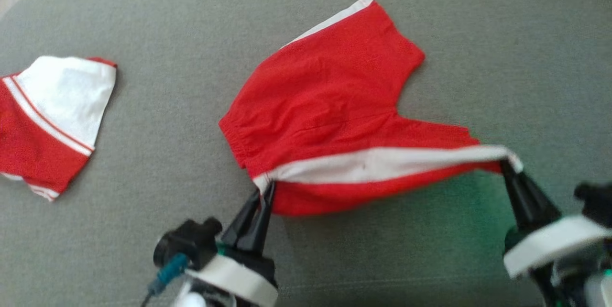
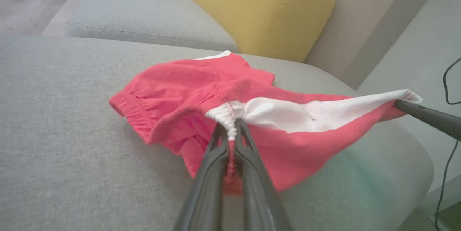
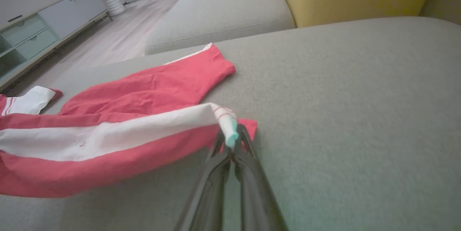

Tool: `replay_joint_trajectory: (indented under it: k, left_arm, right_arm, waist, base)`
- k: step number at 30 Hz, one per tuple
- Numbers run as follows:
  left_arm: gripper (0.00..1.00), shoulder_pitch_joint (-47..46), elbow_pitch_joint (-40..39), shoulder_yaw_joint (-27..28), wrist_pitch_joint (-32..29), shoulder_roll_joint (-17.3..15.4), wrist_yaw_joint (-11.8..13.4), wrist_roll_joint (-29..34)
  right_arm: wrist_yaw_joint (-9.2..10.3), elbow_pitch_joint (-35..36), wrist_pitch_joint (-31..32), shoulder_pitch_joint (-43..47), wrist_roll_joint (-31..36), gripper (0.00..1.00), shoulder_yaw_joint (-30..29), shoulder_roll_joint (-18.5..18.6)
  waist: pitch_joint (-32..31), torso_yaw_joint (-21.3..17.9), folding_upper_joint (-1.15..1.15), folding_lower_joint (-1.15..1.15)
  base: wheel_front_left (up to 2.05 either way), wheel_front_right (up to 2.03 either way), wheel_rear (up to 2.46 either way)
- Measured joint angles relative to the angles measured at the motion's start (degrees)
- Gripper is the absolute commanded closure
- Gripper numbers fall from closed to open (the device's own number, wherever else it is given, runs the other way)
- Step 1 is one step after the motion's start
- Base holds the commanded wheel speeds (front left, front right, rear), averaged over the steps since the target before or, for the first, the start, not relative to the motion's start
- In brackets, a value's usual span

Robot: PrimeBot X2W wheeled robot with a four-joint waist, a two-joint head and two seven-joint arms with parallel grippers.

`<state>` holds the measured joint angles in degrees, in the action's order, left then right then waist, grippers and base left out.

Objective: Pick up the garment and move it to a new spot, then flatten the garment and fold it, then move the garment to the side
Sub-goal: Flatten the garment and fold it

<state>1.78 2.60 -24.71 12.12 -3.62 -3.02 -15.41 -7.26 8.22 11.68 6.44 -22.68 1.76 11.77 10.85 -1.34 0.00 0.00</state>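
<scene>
The garment (image 1: 330, 101) is a pair of red shorts with a white side stripe, spread over the grey sofa cushion (image 1: 191, 34). My left gripper (image 1: 264, 191) is shut on the waistband end of the white stripe (image 2: 229, 116). My right gripper (image 1: 508, 164) is shut on the leg-hem end of that stripe (image 3: 227, 130). The stripe edge is stretched taut between them and lifted off the cushion, while the far leg (image 3: 201, 69) still lies flat. In the left wrist view the right gripper's fingers (image 2: 428, 116) hold the far corner.
A second red and white garment (image 1: 48, 120) lies at the cushion's left edge. A yellow pillow (image 2: 266, 8) leans behind the cushion. Beyond the sofa are wooden floor (image 3: 108, 44) and a low cabinet (image 3: 39, 26). A black cable (image 2: 446, 144) hangs at the right.
</scene>
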Motion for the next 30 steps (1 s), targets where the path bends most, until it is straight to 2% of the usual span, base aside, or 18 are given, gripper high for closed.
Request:
replay_joint_trajectory:
  k: [5, 13, 23, 30]
  left_arm:
    - [1.0, -6.78, 2.16, 1.71, 0.08, 0.26, 0.03, -2.12]
    - [1.0, -21.04, 11.4, 1.11, 1.19, 0.91, -0.11, -7.13]
    - [1.0, -34.5, 22.01, -7.93, 2.11, 1.33, 0.53, -15.62]
    - [1.0, -39.83, 23.29, -11.05, 2.19, 1.68, 2.64, -19.0]
  right_arm:
    - [0.0, -4.3, 1.04, -10.67, -0.69, 1.0, 1.45, 2.38]
    - [-0.01, -20.02, 2.19, -33.66, -3.65, 1.0, 9.1, 7.13]
    - [-0.01, -39.31, -1.89, -53.66, -7.9, 1.0, 20.06, 11.07]
    - [-0.01, -52.1, -6.64, -62.8, -9.91, 1.0, 25.76, 12.05]
  waist:
    - [2.26, 1.33, 0.0, 0.0]
    - [7.91, 5.17, 0.0, 0.0]
    - [12.79, 11.05, 0.0, 0.0]
    - [15.76, 13.61, -0.01, 0.0]
  base:
    - [0.0, 0.0, 0.0]
    - [0.0, 0.0, 0.0]
    - [0.0, 0.0, 0.0]
    - [0.0, 0.0, 0.0]
